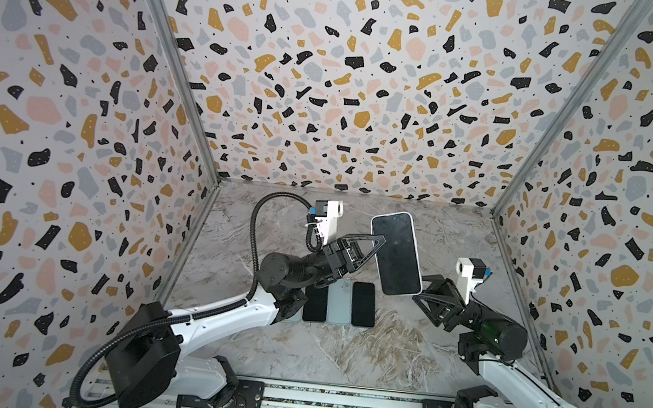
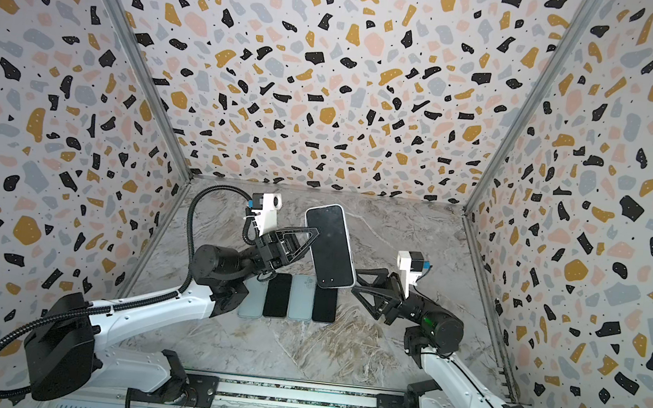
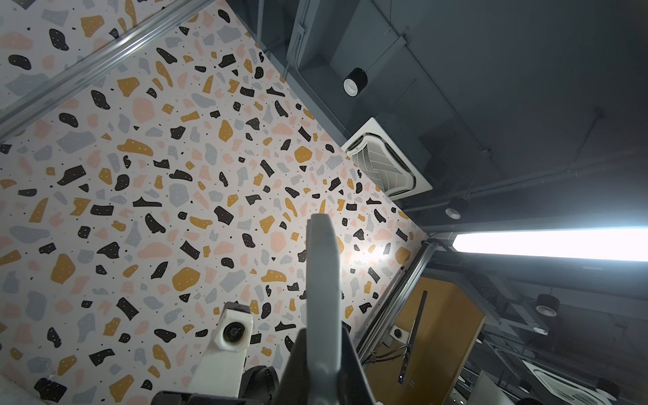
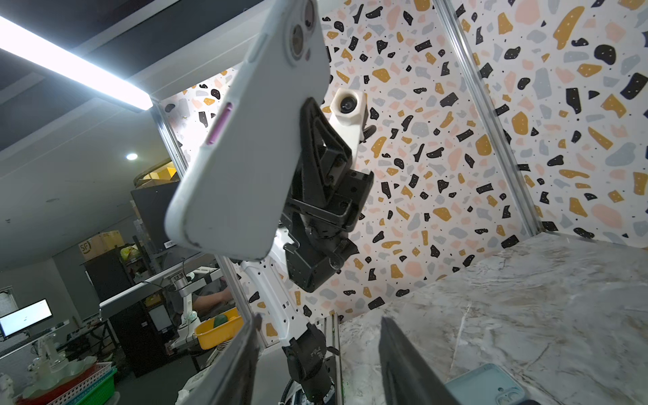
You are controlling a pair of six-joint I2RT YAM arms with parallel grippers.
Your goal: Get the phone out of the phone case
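While the left gripper (image 1: pixel 379 240) pinches its long edge, the phone (image 1: pixel 396 253) in its white phone case (image 4: pixel 245 140) hangs above the table (image 1: pixel 342 341), screen up, long axis toward the back wall (image 1: pixel 350 90); the right gripper (image 1: pixel 423 288) gapes beside its near end.

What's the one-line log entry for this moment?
left gripper: shut on cased phone, held aloft | right gripper: open, near its lower end, not gripping | extraction: not yet done
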